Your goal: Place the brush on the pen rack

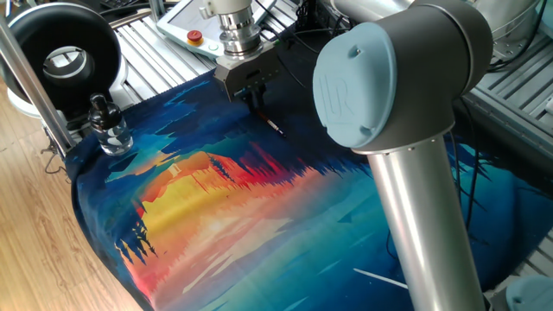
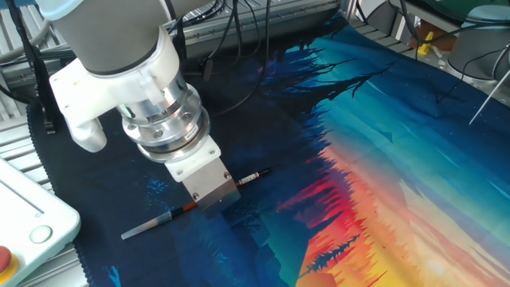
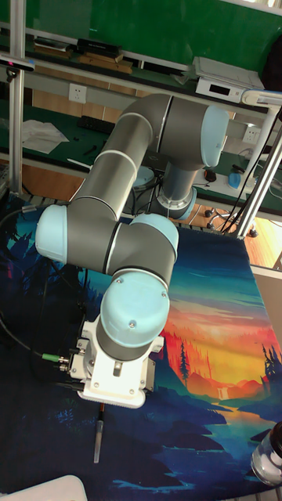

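The brush (image 2: 151,224) lies flat on the dark part of the painted mat (image 1: 216,207), its pale handle end at the lower left and its dark tip (image 1: 275,127) sticking out on the other side. My gripper (image 1: 257,104) is down over the brush's middle, its narrow fingers close together around it. In the other fixed view the gripper body (image 2: 205,185) hides the fingers and part of the reddish section. The tall fixed view shows the handle end (image 3: 98,438) poking out below the wrist. The pen rack is out of view.
A clear glass bottle (image 1: 108,130) with a black stopper stands at the mat's corner. A thin white rod (image 1: 380,278) lies near the arm's base. A teach pendant (image 1: 194,26) and a black ring-shaped device (image 1: 65,56) sit beyond the mat.
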{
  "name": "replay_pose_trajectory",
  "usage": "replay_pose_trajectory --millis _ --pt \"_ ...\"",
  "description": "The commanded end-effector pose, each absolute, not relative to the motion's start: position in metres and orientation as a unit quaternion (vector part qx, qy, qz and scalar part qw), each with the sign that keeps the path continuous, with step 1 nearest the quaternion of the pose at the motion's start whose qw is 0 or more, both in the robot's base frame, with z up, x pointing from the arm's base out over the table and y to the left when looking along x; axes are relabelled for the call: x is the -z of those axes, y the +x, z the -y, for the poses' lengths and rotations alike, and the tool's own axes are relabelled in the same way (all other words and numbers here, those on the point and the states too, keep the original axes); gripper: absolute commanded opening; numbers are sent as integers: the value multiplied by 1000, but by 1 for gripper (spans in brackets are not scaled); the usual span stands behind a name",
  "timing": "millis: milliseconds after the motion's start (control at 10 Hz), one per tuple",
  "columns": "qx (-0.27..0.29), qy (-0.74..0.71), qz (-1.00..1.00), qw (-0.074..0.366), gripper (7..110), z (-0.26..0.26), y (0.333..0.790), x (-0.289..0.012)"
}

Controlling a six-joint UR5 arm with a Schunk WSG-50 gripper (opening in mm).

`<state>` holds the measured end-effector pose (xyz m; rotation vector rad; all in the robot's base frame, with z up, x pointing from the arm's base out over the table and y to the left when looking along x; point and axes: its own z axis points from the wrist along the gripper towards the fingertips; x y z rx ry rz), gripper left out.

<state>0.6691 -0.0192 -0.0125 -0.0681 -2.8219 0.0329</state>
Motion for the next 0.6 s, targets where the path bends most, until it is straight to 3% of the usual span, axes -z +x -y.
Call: replay_pose_trajectory --millis 0,100,500 --pt "-2 -26 988 155 22 15 671 11" --pt "0 -26 988 154 7 15 671 12" --pt "-7 -28 988 153 7 18 673 14"
